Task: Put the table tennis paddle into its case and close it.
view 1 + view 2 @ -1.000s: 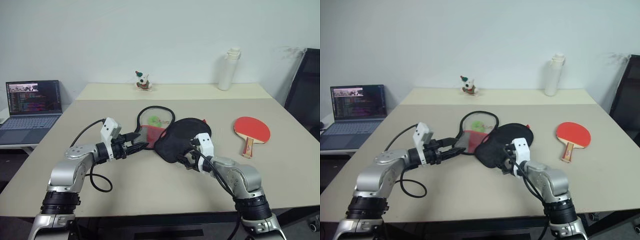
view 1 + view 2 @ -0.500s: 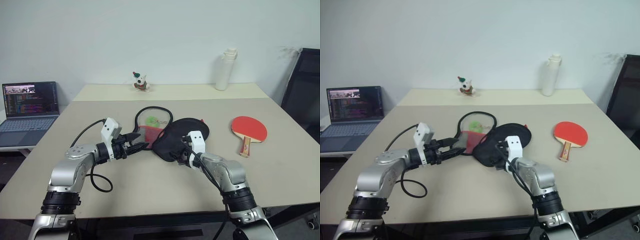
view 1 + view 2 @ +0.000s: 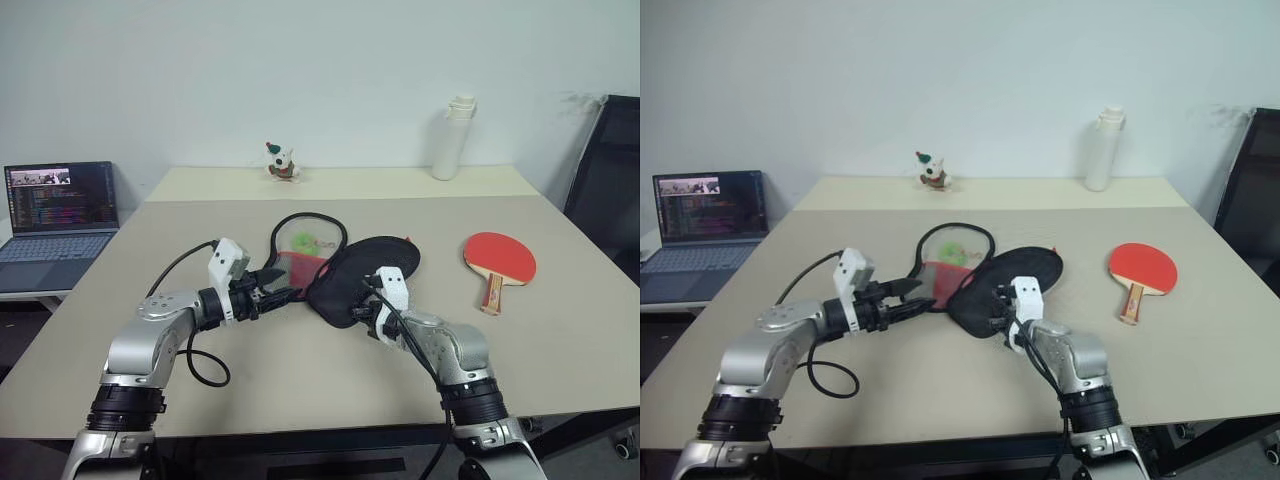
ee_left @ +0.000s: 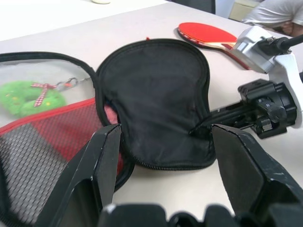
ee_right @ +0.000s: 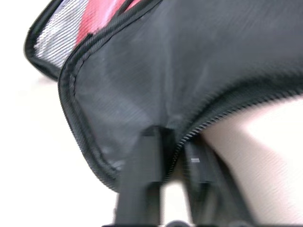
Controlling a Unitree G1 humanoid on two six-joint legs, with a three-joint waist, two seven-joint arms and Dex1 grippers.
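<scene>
Right gripper (image 5: 173,142), clenched on the zippered rim of the case (image 3: 355,275), pinching its black fabric half. Left gripper (image 3: 278,290), fingers spread, hovers by the see-through mesh half, just beside its red panel. The case lies open at mid-table (image 3: 300,400), a black-rimmed, paddle-shaped pouch with a green trinket visible under the mesh. The table tennis paddle (image 3: 499,262), red-faced with a pale wooden handle, lies flat on the table well apart, to the case's right.
</scene>
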